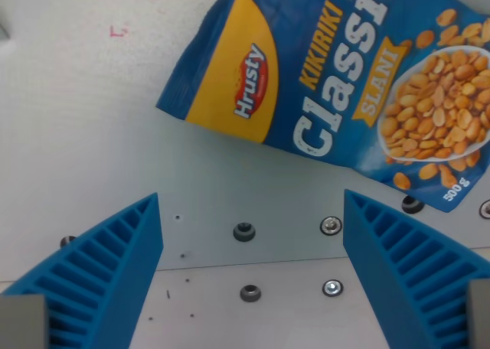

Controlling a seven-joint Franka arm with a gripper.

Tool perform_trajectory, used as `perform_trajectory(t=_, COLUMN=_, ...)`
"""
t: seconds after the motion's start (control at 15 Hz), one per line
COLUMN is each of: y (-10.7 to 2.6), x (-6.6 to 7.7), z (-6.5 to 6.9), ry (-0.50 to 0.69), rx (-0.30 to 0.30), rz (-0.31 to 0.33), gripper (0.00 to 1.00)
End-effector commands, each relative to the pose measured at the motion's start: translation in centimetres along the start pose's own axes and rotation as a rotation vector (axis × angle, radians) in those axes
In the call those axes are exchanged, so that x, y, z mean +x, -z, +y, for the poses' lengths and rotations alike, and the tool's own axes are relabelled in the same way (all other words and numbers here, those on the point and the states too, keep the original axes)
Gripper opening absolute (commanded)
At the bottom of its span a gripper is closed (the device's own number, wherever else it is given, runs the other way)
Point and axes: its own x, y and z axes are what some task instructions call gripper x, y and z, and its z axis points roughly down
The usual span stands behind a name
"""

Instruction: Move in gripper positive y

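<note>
My gripper (pixel 251 211) is open and empty, with its two blue ribbed fingers (pixel 107 269) at the bottom left and bottom right of the wrist view. A blue and yellow bag of peanuts (pixel 337 81), printed "Hrusty Kikiriki Classic", lies flat on the white table (pixel 76 119) above the fingers, tilted and running off the top right. The bag's lower edge lies just beyond the fingertips, apart from them.
Several bolts (pixel 243 231) and screw heads sit in the table between the fingers, along a seam in the plate. Faint red pen marks (pixel 117 31) show at the top left. A dark bolt (pixel 412 204) sits at the bag's lower edge.
</note>
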Motion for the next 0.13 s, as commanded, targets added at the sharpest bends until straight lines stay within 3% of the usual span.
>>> perform_trajectory(t=0.07, y=0.08, x=0.55, z=1.61, ry=0.019, rx=0.000, rz=0.001, gripper=1.00)
perform_trajectory(t=0.13, y=0.08, x=0.55, z=2.11, ry=0.019, rx=0.000, rz=0.001, gripper=1.00)
